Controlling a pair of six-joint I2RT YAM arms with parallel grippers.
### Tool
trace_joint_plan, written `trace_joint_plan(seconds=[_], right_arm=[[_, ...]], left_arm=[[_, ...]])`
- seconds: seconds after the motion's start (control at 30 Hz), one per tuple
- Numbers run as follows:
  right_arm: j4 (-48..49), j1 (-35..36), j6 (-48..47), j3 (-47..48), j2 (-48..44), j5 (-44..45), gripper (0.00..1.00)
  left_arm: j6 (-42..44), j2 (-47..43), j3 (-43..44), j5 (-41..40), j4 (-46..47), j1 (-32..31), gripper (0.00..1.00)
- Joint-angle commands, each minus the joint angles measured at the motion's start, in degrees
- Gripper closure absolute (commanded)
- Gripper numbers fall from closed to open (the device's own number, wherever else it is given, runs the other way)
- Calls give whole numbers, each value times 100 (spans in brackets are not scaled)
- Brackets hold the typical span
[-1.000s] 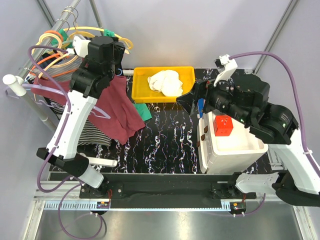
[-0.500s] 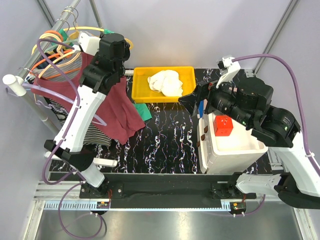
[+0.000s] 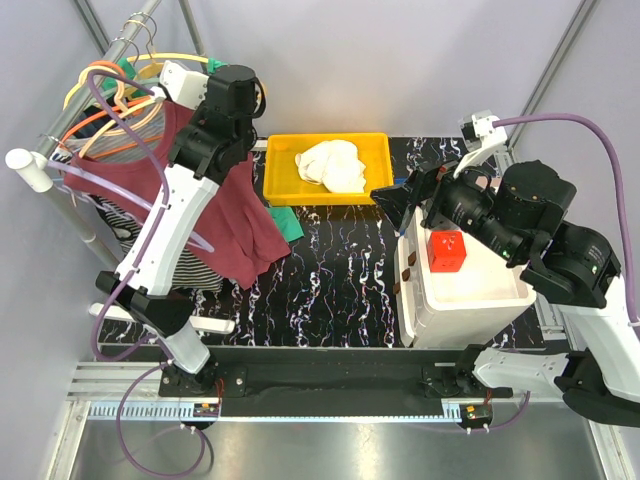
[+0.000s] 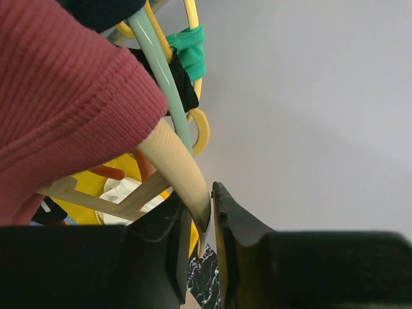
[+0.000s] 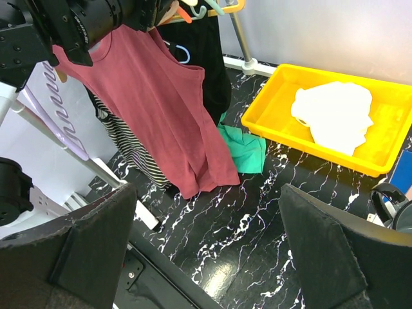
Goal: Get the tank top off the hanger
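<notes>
You are looking at a robot test lab, not a home. Two robot arms (image 3: pixel 165 230) are bolted to a metal rail (image 3: pixel 330 410) at the near edge of a black desk (image 3: pixel 340 285). Plain grey walls (image 3: pixel 400 60) and bare metal poles (image 3: pixel 555 60) stand around it. A clothes rail (image 3: pixel 130 30) with hangers (image 3: pixel 110 75) and a yellow tray (image 3: pixel 320 200) are set up there

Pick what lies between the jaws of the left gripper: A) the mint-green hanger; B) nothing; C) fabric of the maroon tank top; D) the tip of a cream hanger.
D: in the left wrist view the left gripper has the cream hanger by its tip between its jaws; the maroon tank top sits further up, outside them.
</notes>
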Motion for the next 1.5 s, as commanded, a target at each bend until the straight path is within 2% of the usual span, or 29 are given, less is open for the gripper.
trace_joint_plan(seconds=[0.0,0.13,0.37,0.77,1.1,1.33,1.47], right_arm=[[227,-31,-74,1,-21,167,0],[236,-31,-74,-8,-12,159,0],[236,-31,5,53,102,-52,0],[254,-23,172,89,164,-281,0],[113,-31,208,-174,-82,-228,0],[-290,-23,331,-684,-512,0,0],[-747,-22,479,-878,-863,325,0]], left_arm=[[22,-134,62,-308,332,19,88],[21,-345,-70,-307,359,10,100],[214,-635,-202,-457,376,-77,100],[1224,-838,-343,-834,763,-736,100],[1532,-1101,-949,-756,956,-1940,100],[1181,-1646,-1828,-809,956,-2889,100],[1321,-1857,-2144,-686,957,-3442,100]])
